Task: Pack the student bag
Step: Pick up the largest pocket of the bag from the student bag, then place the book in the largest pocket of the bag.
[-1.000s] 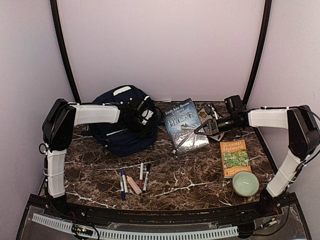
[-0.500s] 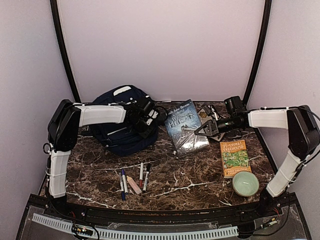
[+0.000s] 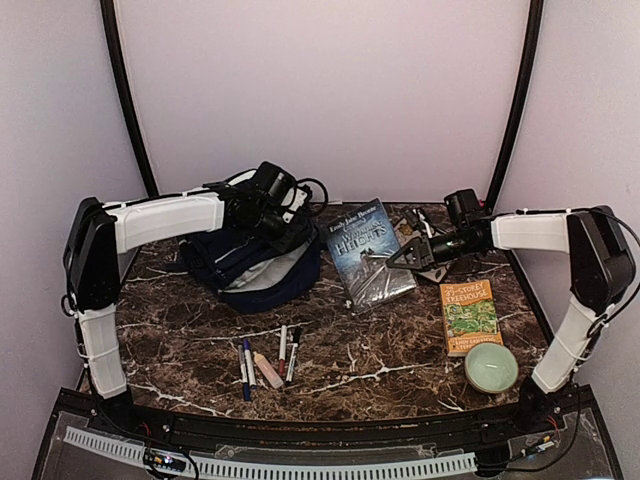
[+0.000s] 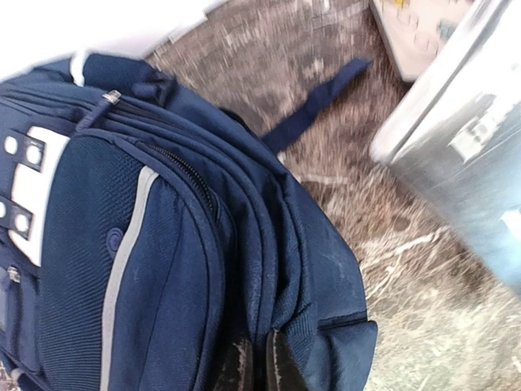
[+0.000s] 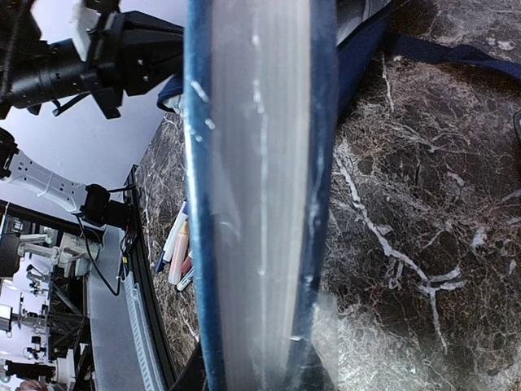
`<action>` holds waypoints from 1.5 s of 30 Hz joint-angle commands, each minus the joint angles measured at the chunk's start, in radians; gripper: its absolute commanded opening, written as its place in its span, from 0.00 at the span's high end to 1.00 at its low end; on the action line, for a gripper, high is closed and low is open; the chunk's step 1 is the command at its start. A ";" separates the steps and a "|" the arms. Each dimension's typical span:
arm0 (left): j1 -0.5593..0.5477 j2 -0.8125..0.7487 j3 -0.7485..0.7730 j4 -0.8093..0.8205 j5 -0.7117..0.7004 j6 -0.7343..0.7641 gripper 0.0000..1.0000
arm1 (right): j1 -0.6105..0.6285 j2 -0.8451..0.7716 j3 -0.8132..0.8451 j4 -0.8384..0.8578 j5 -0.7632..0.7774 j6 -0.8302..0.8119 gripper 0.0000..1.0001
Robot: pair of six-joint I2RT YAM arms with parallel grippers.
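student bag (image 3: 225, 262): one unit, lying at the back left of the marble table (image 3: 380, 350), near the rear wall. its long axis runs roughly from the rear wall toward the near edge, with the top end and white patch (image 4: 32, 187) toward the wall. a pale lining shows on its front right side.

left gripper (image 4: 259, 366): over the bag's right side, fingers nearly together and pinching the navy fabric.

right gripper (image 3: 392, 258): clamped on the right edge of the blue book (image 3: 368, 250), which is tilted up just right of the bag.

item count:
- books: two, the blue one and an orange one (image 3: 470, 315) lying flat at the right.
- green bowl (image 3: 491, 367): one, just in front of the orange book.
- markers (image 3: 267, 360): five, in front of the bag.
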 commanded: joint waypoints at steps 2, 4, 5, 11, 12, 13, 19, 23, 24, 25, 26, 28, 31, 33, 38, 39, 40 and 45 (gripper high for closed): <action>-0.008 -0.124 0.005 0.052 0.016 -0.032 1.00 | 0.006 0.029 0.103 -0.020 -0.108 0.013 1.00; -0.008 -0.138 0.000 0.061 0.019 -0.042 1.00 | 0.008 0.055 0.118 -0.067 -0.132 0.024 1.00; -0.009 -0.144 0.003 0.064 0.018 -0.047 1.00 | 0.012 0.061 0.113 -0.073 -0.133 0.029 1.00; -0.008 -0.185 -0.024 0.120 0.037 -0.034 1.00 | 0.086 0.053 0.101 -0.020 -0.079 0.082 1.00; -0.008 -0.195 -0.041 0.133 0.041 -0.023 1.00 | 0.107 0.065 0.122 -0.043 -0.077 0.069 1.00; -0.008 -0.207 -0.060 0.150 0.039 -0.007 1.00 | 0.126 0.082 0.148 -0.068 -0.083 0.060 1.00; -0.004 -0.277 -0.147 0.233 0.010 0.017 1.00 | 0.191 0.166 0.211 -0.067 -0.149 0.158 1.00; -0.004 -0.314 -0.181 0.285 0.040 -0.015 1.00 | 0.208 0.220 0.246 -0.085 -0.210 0.189 1.00; -0.005 -0.324 -0.194 0.302 0.048 -0.023 1.00 | 0.212 0.238 0.262 -0.087 -0.226 0.196 1.00; -0.005 -0.332 -0.203 0.314 0.055 -0.033 1.00 | 0.217 0.258 0.280 -0.080 -0.242 0.206 1.00; -0.005 -0.339 -0.212 0.327 0.060 -0.040 1.00 | 0.223 0.277 0.298 -0.067 -0.257 0.226 1.00; -0.005 -0.346 -0.228 0.347 0.075 -0.056 1.00 | 0.236 0.315 0.339 -0.051 -0.269 0.242 1.00; -0.012 -0.350 -0.236 0.350 0.099 -0.062 1.00 | 0.252 0.373 0.401 -0.013 -0.266 0.289 1.00; -0.020 -0.356 -0.237 0.346 0.097 -0.052 1.00 | 0.255 0.410 0.425 0.065 -0.264 0.378 1.00; -0.027 -0.391 -0.256 0.347 0.082 -0.033 1.00 | 0.255 0.489 0.463 0.346 -0.243 0.649 1.00; -0.027 -0.396 -0.262 0.347 0.081 -0.031 1.00 | 0.256 0.510 0.485 0.375 -0.238 0.688 1.00; -0.027 -0.403 -0.269 0.349 0.082 -0.030 1.00 | 0.255 0.543 0.507 0.405 -0.233 0.730 1.00; -0.041 -0.435 -0.297 0.370 0.089 -0.044 1.00 | 0.260 0.639 0.600 0.435 -0.133 0.863 1.00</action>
